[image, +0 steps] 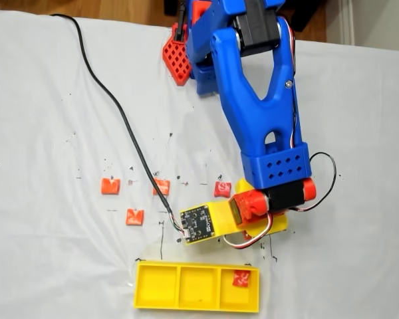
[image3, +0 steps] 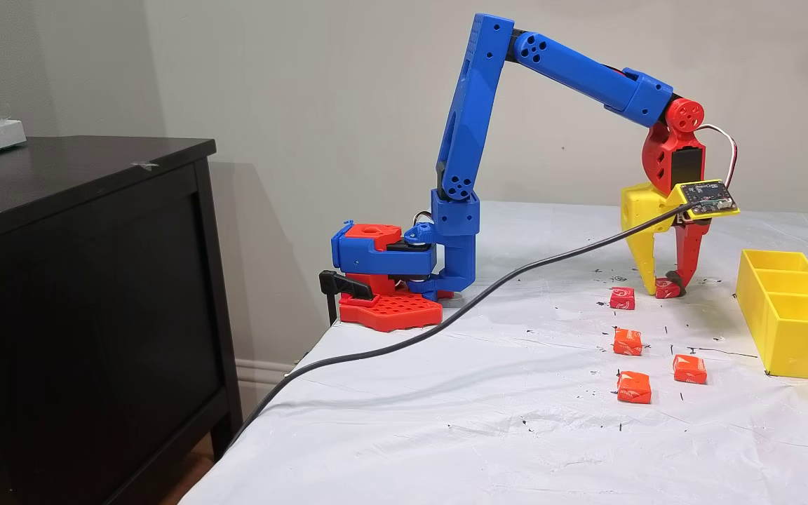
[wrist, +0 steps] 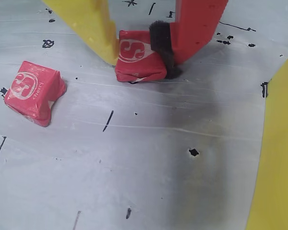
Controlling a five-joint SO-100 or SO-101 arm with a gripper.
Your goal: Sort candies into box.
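Gripper (wrist: 144, 60) is down at the desk (wrist: 149, 158) w/ a red candy (wrist: 137, 62) pinched between its yellow finger (wrist: 93, 26) and red finger (wrist: 197, 26); the dark pad on the red one presses the candy's right side. Candy looks to sit on the cloth, not lifted yet, so this reads as the grasp just before pickup. Fingers come near vertical from above in a fixed view, gripper (image3: 663, 286), prob. because the sweets are low and flat and need a top-down pinch.

Held candy is roughly square, so no real long axis; its white-logo face tilts up toward the wrist cam, wrapper edge toward the viewer.

Next out: a 2nd red candy (wrist: 34, 92) lies apart to the left in wrist view, logo face up, rotated a bit, corner toward the cam. Three orange ones (image3: 628, 341) (image3: 689, 369) (image3: 634, 387) lie spread further off, well apart from each other, likely scattered so each can be taken singly.

Box (image: 196, 287) lies near the gripper, long axis left-right in a fixed view, three cells in a row; one red candy (image: 241, 278) already in the right cell, other two cells bare. Red pieces seem to go to that cell, so the held one prob. goes there too
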